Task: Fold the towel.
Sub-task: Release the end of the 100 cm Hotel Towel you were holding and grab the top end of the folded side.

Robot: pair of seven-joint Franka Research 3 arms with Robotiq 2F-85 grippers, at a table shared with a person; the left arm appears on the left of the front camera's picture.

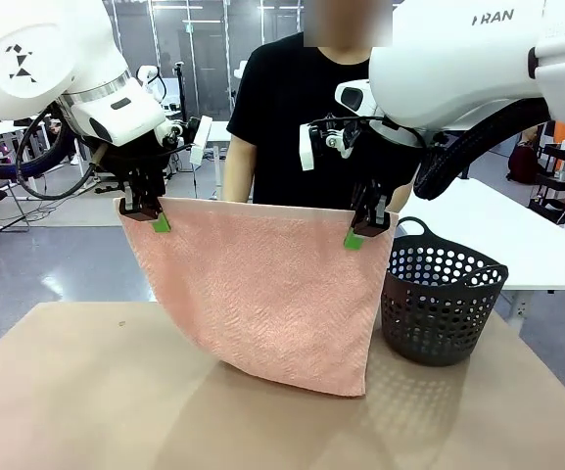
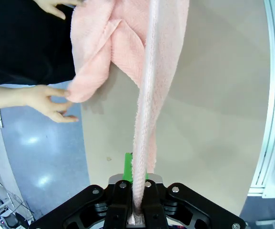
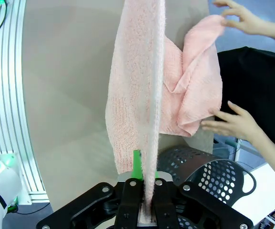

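While both arms reach in from the sides with their wrists angled down, the left tool (image 1: pixel 155 213) is clenched on one top corner of the towel (image 1: pixel 262 294) and the right tool (image 1: pixel 360 227) is clamped on the other. So the pink cloth hangs between them like a curtain above the table (image 1: pixel 76 392). The bottom edge runs on a slant. Its lowest corner is on the robot's right, down near the tabletop, though I can't tell if it actually touches.

From the front you mostly get the flat face of the towel, with a person in a black shirt standing right behind it. The wrist cameras look along the top edge instead. It comes straight out from between the shut fingers, with a green pad (image 2: pixel 127 164) peeking out beside it. They also catch the far side, where the cloth is doubled over and bunched. In the left wrist view one hand (image 2: pixel 46 102) has its fingers at the tip of a folded flap. In the right wrist view another hand (image 3: pixel 235 124) touches the lower bunch.

The table is plain tan-brown, and a dark perforated basket (image 1: pixel 442 304) sits on it just beside the towel on the robot's right. Behind that there's grey floor and white tables.
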